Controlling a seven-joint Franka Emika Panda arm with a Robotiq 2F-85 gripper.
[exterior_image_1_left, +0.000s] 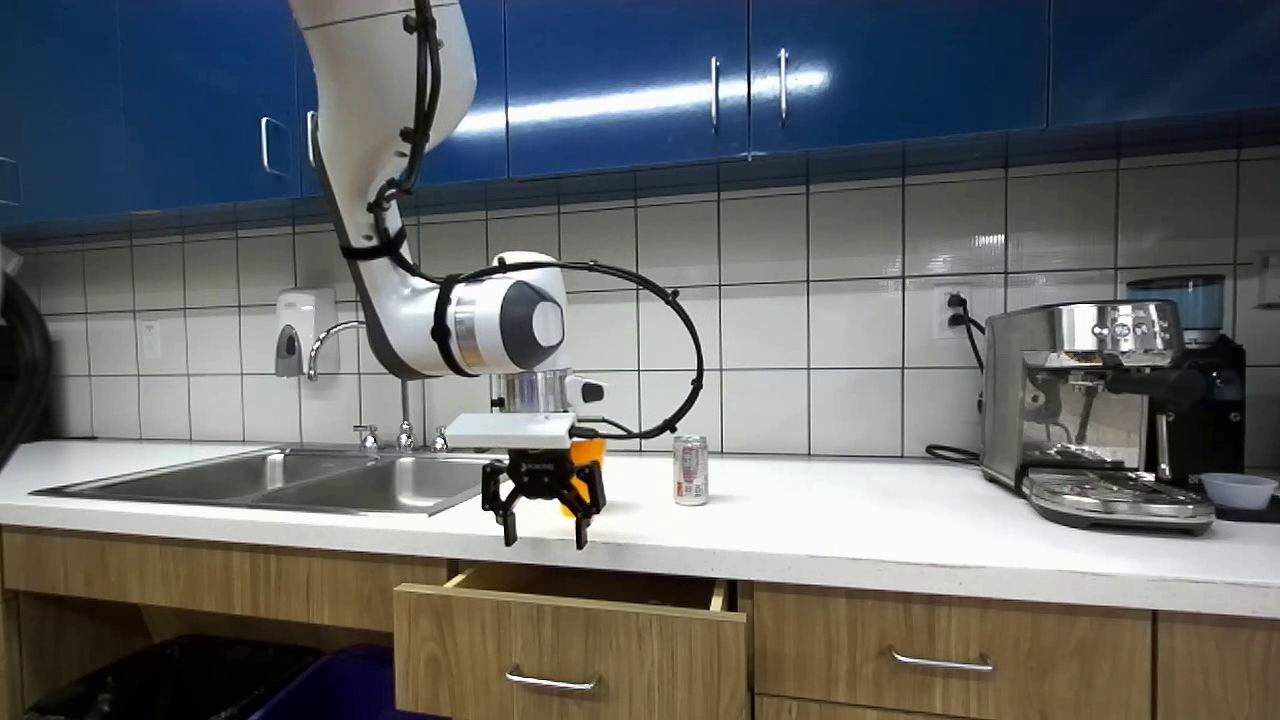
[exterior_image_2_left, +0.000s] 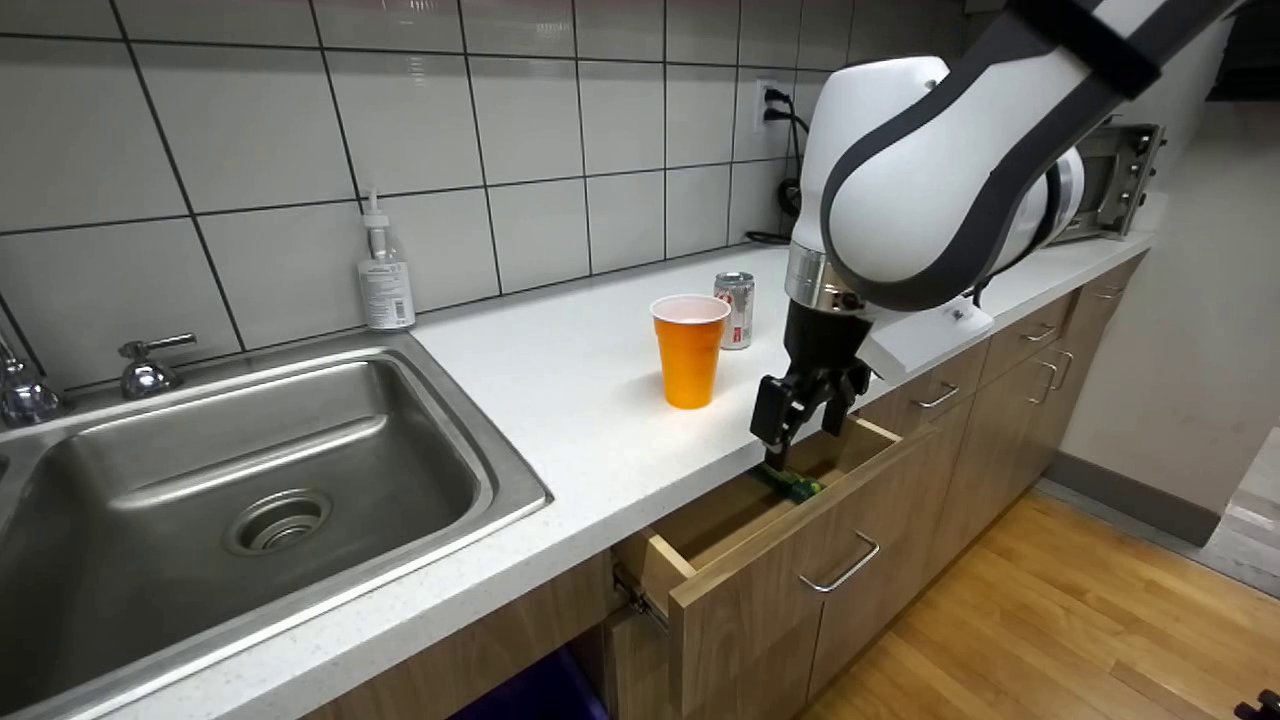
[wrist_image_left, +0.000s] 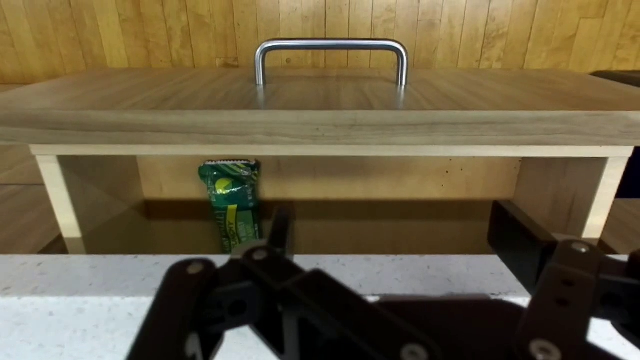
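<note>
green packet (wrist_image_left: 232, 202) lies in the open drawer (wrist_image_left: 325, 127).

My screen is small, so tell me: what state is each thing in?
Gripper: open, holding nothing
Drawer: partly open
Snack bar: wrapped, in the drawer
Cup: upright on the counter
Can: upright; opened or not, can't tell
Pump bottle: upright
Wall cabinets: shut
Neighbouring drawer: shut
Coffee machine: on or off unclear
</note>
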